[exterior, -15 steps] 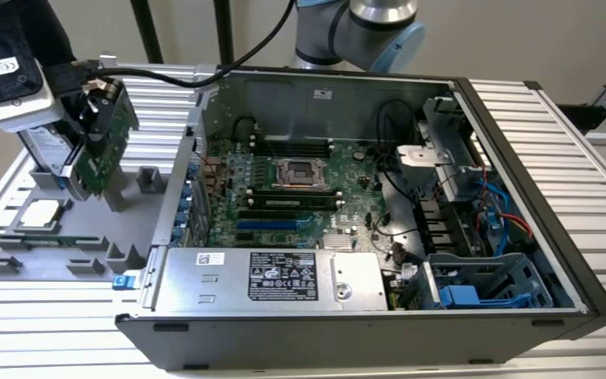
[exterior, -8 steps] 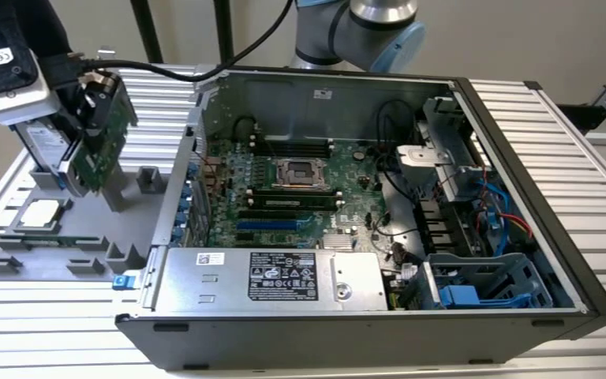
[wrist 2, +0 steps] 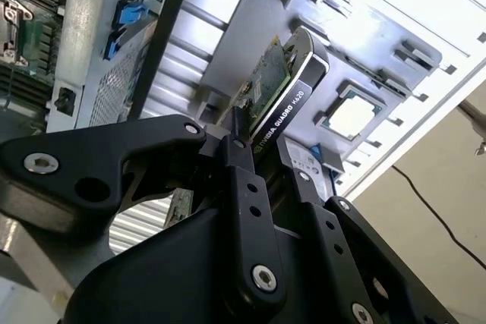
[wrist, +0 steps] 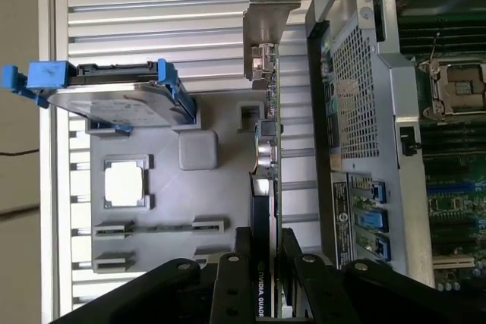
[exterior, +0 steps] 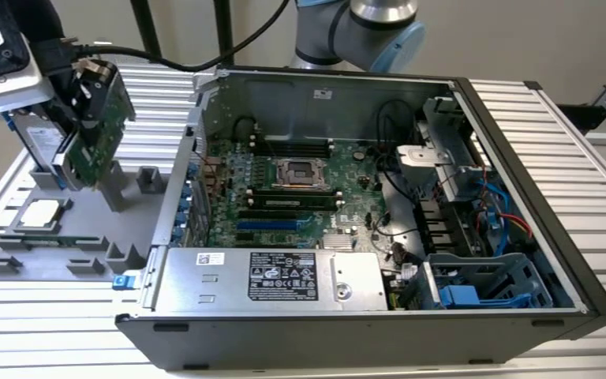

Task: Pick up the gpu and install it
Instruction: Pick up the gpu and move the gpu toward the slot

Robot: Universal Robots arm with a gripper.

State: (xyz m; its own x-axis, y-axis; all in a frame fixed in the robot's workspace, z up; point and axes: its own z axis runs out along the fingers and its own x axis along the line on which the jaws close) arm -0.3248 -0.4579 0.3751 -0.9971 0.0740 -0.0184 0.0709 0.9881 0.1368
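Note:
The gpu [exterior: 101, 130], a green board with a black cooler, stands on edge over the grey parts tray [exterior: 92, 229] at the exterior view's left. My gripper [exterior: 84, 93] is shut on its upper end. In the second wrist view the black fingers [wrist 2: 241, 187] clamp the gpu [wrist 2: 281, 85] by its cooler edge. In the first wrist view the gpu [wrist: 266, 142] appears edge-on, with its silver bracket at the far end and the gripper [wrist: 266, 271] around its near end. I cannot tell whether its lower edge still touches the tray.
A hard drive [exterior: 40, 146] in a blue frame stands just behind the gpu. A processor [exterior: 38, 213] and a memory stick [exterior: 50, 239] lie on the tray. The open computer case [exterior: 555, 260] with its motherboard [exterior: 282, 197] sits right of the tray; its wall is close to the gpu.

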